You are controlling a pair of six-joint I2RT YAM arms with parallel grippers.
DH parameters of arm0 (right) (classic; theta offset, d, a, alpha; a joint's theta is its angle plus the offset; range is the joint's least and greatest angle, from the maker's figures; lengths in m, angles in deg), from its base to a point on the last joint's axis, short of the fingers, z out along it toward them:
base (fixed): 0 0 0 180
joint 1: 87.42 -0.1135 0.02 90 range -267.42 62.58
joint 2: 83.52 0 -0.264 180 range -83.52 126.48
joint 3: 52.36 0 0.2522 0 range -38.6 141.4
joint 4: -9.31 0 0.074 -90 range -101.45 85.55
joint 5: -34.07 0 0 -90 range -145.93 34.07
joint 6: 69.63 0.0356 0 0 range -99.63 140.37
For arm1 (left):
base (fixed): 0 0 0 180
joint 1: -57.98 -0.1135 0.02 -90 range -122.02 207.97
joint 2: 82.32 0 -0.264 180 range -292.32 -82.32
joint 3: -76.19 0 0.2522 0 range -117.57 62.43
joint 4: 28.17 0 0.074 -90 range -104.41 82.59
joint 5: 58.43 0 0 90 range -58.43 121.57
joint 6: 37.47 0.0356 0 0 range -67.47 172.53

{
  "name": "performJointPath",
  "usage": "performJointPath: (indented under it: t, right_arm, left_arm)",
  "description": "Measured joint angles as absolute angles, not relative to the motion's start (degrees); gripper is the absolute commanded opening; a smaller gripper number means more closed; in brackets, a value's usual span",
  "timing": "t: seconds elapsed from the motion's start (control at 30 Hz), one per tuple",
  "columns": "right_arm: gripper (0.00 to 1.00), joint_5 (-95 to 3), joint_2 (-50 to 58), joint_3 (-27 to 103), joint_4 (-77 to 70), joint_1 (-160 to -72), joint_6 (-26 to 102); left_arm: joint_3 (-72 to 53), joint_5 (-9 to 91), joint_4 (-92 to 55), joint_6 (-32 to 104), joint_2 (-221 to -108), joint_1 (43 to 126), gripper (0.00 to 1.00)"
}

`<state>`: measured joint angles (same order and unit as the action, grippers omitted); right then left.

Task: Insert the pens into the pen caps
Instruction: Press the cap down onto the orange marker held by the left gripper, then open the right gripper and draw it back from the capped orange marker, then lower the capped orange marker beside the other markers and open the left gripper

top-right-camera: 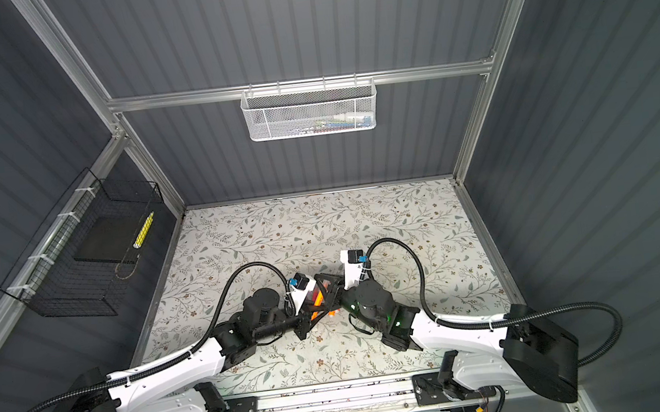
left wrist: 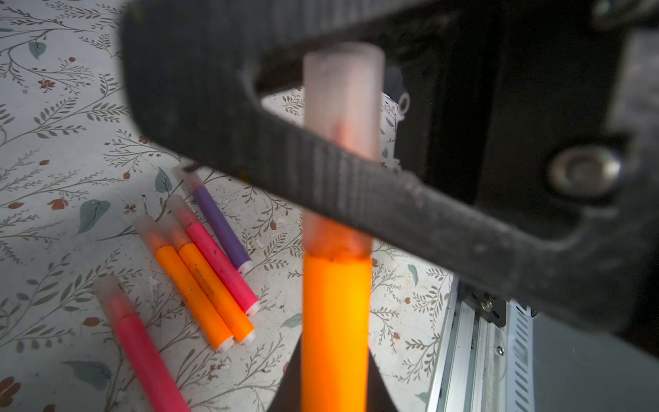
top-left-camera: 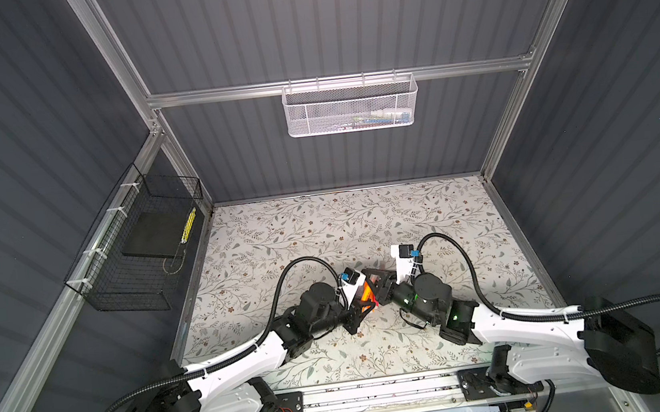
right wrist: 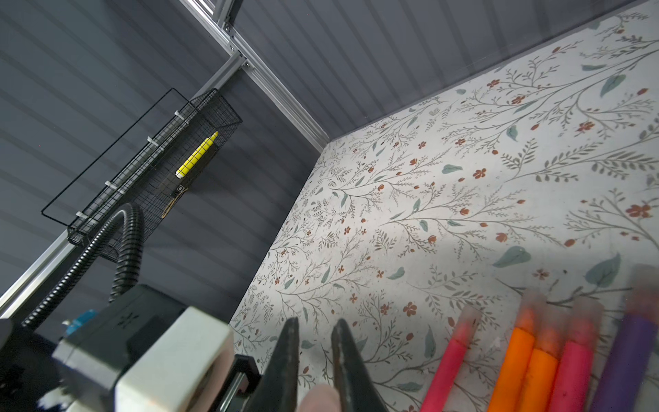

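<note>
Top views: left arm (top-left-camera: 247, 351) and right arm (top-left-camera: 516, 321) meet over the floral-print tabletop's (top-left-camera: 322, 224) near middle.

Left wrist: we find the left gripper (left wrist: 334, 364) clenched on a slim orange marker pen (left wrist: 335, 321), a frosted translucent plastic cap (left wrist: 342, 96) seated on its tip.

Right wrist: right gripper (right wrist: 316, 321) pinches that cap's end.

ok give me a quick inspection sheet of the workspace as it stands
surface: floral tabletop.
job's things: orange pen upright, pen cap on its tip; five other pens lie capped.
clutter: nothing seen.
grippers: left gripper shut on orange pen; right gripper shut on pen cap.
cables: corrugated hoses arch over both arms.
surroundings: black wire basket holding yellow stick, left wall; white mesh basket, back rail.
</note>
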<state>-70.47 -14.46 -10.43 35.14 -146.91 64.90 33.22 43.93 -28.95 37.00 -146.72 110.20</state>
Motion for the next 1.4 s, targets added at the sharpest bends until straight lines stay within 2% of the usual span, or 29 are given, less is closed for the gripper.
performJointPath:
  t: [0.23,0.4,0.7,0.73,0.83,0.93,1.1,1.23,1.4]
  right_arm:
    - [0.0,-83.26,-9.59,-8.82,33.59,-152.98,73.41]
    - [0.0,-87.26,-9.65,-8.77,32.78,-154.69,74.41]
    - [0.0,-87.17,-10.04,-11.02,38.81,-154.89,71.46]
    - [0.05,-87.17,-10.74,-11.15,38.68,-155.08,71.11]
    - [0.28,-86.89,-14.07,-11.22,36.52,-155.52,70.72]
    - [0.44,-86.01,-19.46,-12.66,30.22,-157.33,70.56]
    - [0.53,-88.35,-28.54,-16.51,18.33,-153.29,71.33]
    - [0.66,-90.91,-37.15,-18.48,9.72,-148.15,71.9]
    - [0.75,-93.64,-45.74,-18.89,1.66,-145.05,71.37]
  left_arm:
    - [32.81,36.28,-22.68,41.5,-146.26,111.73,0.0]
    - [32.81,32.61,-23.14,44.47,-146.98,113.2,0.0]
    - [32.48,40.94,-23.31,42.96,-146.7,110.64,0.0]
    - [32.48,41.97,-23.36,42.64,-146.22,110.51,0.0]
    - [32.48,44.24,-23.38,41.63,-144.25,110.46,0.0]
    - [32.48,38.05,-24.91,37.57,-142.96,107.03,0.0]
    - [34.47,28.79,-27.2,32.01,-144.67,104.43,0.0]
    - [34.8,23.02,-24.23,27.14,-149.8,104.43,0.0]
    - [32.68,18.93,-19.53,20.91,-157.76,103.95,0.0]
